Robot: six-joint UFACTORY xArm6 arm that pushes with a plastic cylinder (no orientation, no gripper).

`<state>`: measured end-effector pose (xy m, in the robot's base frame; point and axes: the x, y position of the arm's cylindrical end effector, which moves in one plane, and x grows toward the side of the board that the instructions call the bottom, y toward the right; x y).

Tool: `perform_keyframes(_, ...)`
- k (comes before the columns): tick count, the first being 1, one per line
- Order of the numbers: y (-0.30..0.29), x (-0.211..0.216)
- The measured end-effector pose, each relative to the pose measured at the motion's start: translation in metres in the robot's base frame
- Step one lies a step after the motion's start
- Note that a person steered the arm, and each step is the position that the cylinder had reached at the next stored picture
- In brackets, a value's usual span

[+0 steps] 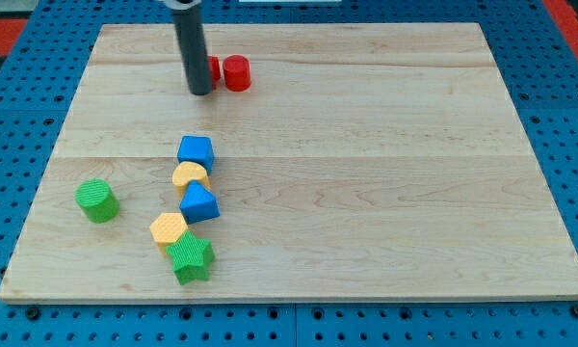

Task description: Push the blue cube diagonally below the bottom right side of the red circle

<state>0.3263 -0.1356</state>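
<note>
- Eight blocks lie on the wooden board (385,145); furthest left sits the green cylinder (97,200).
- A touching chain follows: green star, yellow hexagon (169,230), blue wedge-like block, yellow semicircle (190,176), blue cube (196,151).
- My tip (200,93), a bare rod with no jaws, stands just above the board, beyond the blue cube.
- A red block (213,69) shows partly behind the rod; the red circle (236,73) stands just right of it.

A green cylinder (97,200) sits alone at the wooden board's (385,173) left. A yellow block (190,176), perhaps a half-round, a blue triangular block (199,203), a yellow hexagon (169,230) and a green star (191,258) form a touching chain.
</note>
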Motion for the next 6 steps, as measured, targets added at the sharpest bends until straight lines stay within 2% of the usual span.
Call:
perform_keyframes(2,-0.083,0.013)
perform_keyframes(3,-0.117,0.056)
perform_keyframes(4,-0.074,0.098)
perform_keyframes(5,0.008,0.129)
perform_keyframes(6,0.093,0.13)
